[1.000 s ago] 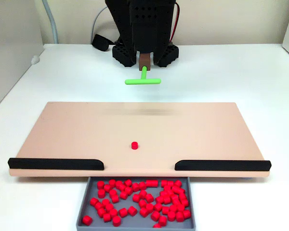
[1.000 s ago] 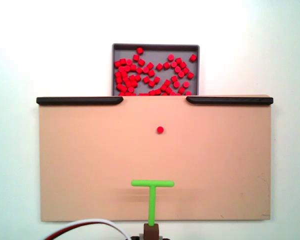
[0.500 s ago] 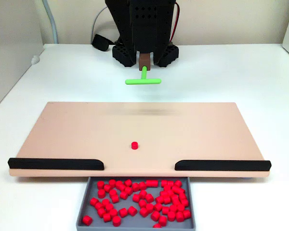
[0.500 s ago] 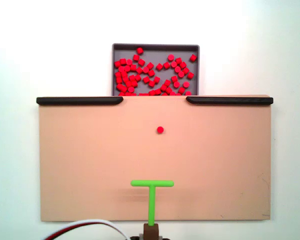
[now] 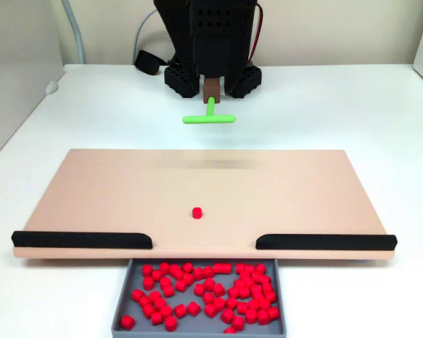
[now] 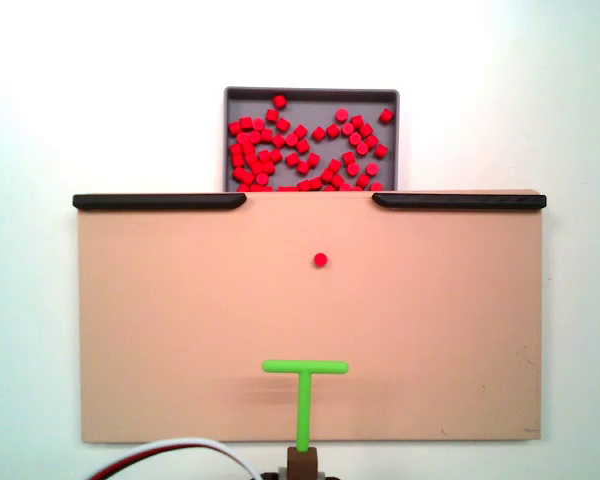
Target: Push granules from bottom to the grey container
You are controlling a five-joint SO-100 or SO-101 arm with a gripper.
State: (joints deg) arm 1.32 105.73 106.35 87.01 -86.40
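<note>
I see one red granule (image 6: 321,260) alone on the peach board (image 6: 160,330), short of the gap between the two black strips (image 6: 160,201), while the other granules (image 6: 300,145) already lie in the grey container (image 6: 311,93) at the board's edge. My green T-shaped pusher (image 6: 305,385) hangs over the opposite edge on a brown holder (image 5: 211,88); I cannot tell how the gripper's fingers stand.

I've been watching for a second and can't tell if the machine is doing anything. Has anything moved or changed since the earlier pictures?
Nothing has visibly changed. The green T-shaped pusher sits in the same spot at the near end of the peach board, the lone red granule rests mid-board untouched, and the other granules lie as before in the grey container.
</note>
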